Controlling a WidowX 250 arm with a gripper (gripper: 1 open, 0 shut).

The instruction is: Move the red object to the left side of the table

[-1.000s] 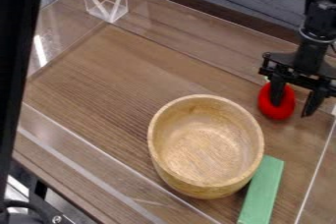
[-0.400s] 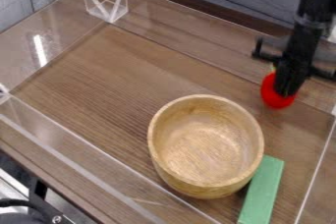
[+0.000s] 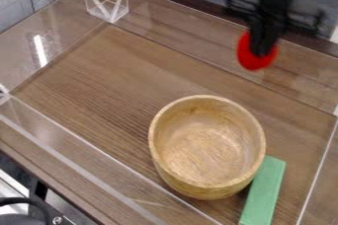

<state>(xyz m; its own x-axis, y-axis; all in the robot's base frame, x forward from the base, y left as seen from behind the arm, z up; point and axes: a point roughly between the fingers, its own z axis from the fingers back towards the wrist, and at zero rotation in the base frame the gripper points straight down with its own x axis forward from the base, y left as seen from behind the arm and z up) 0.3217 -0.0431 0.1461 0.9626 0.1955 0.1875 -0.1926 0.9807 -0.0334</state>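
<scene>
The red object (image 3: pixel 258 53) hangs in the air above the table (image 3: pixel 119 81), at the upper right of the camera view. My gripper (image 3: pixel 263 43) points down from above and is shut on the red object, its dark fingers covering the toy's top. The toy is motion-blurred and clearly off the wood surface, up and right of the wooden bowl.
A round wooden bowl (image 3: pixel 208 146) stands on the near right part of the table. A flat green block (image 3: pixel 264 191) lies just right of it by the front edge. Low clear acrylic walls (image 3: pixel 40 41) border the tabletop, with a clear folded piece (image 3: pixel 106 4) at the far left corner.
My gripper closed on the red object where it sat at the table's right edge, then lifted it up and to the left. The bowl and green block stayed put.
</scene>
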